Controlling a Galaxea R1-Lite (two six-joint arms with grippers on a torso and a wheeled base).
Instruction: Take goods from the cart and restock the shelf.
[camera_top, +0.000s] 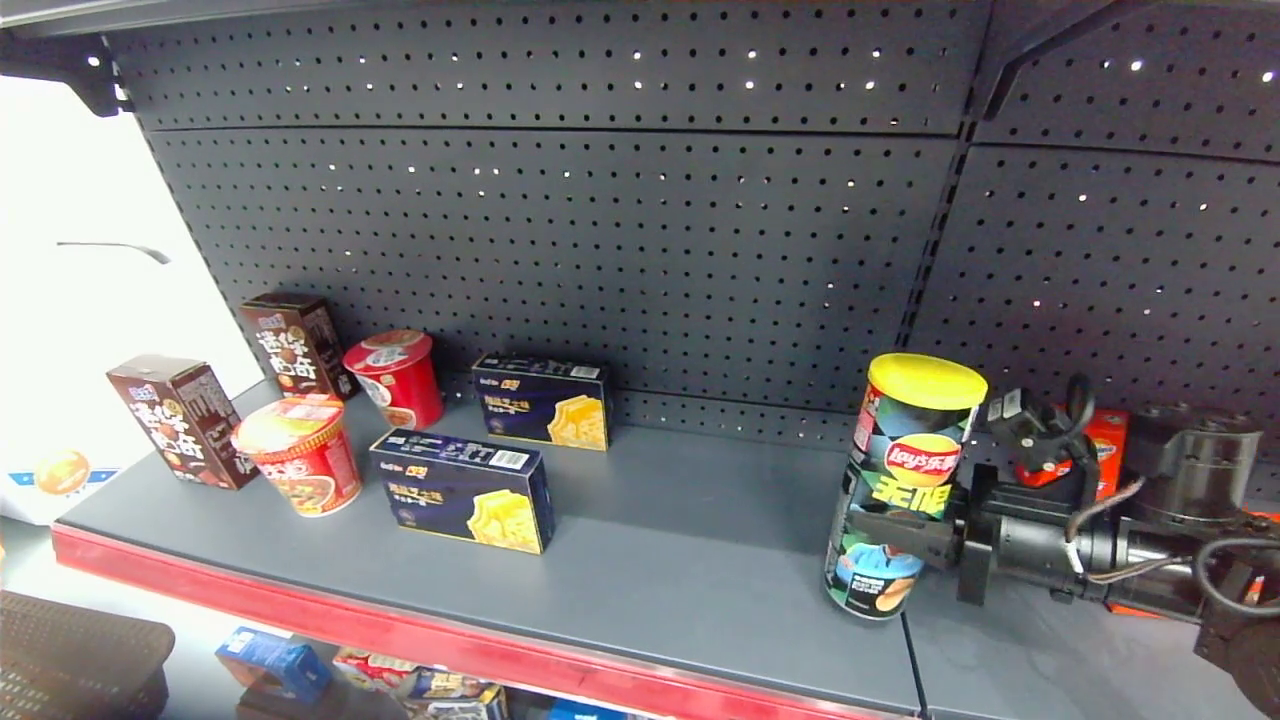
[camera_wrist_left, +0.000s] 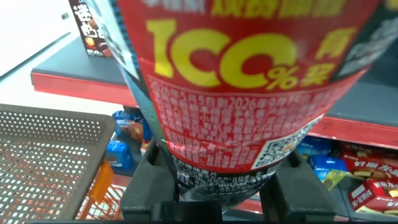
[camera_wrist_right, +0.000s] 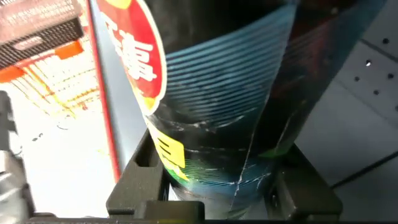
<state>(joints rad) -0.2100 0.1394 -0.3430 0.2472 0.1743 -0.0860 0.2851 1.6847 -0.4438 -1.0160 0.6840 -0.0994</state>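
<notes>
A tall chip can with a yellow lid stands upright on the grey shelf, right of centre. My right gripper is shut on its lower half from the right. The right wrist view has the same can between that gripper's dark fingers. My left gripper is shut on a red printed snack can, held in front of the shelf's red front edge. The cart's mesh basket lies to the left of it.
On the shelf's left part stand two brown boxes, two red noodle cups and two dark blue boxes. An orange box sits behind my right arm. A pegboard wall backs the shelf.
</notes>
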